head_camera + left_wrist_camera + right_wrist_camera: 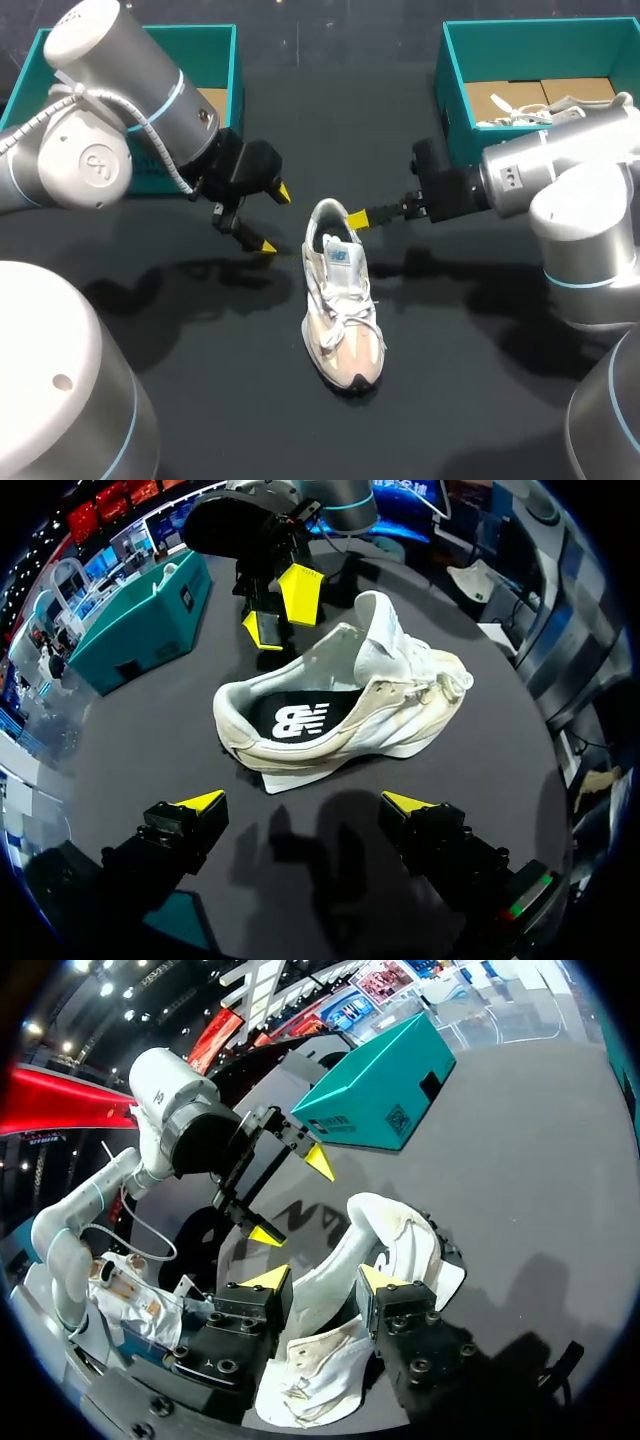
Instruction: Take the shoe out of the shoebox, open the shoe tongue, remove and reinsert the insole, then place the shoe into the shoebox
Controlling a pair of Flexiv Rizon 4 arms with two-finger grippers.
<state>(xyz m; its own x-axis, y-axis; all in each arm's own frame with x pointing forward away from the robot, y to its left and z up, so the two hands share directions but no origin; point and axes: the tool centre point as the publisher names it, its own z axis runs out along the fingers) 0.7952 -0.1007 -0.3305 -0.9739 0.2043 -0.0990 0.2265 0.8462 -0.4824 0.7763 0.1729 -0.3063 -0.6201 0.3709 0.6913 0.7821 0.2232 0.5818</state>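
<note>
— Checking position: shoe [340,300] on the table [200,350], right gripper [320,1278] part open by its heel collar?
— Yes. Left gripper [305,802] spread apart, just short of the shoe's side, not touching.
— Obscured?
— Left shoebox [200,50], back-left of the shoe: inside mostly hidden by left arm [100,110].
— Right shoebox [520,45]?
— Back-right of the shoe; 1 white laced item [515,110] on tan lining [495,95], partly covered by right arm [560,170].
</note>
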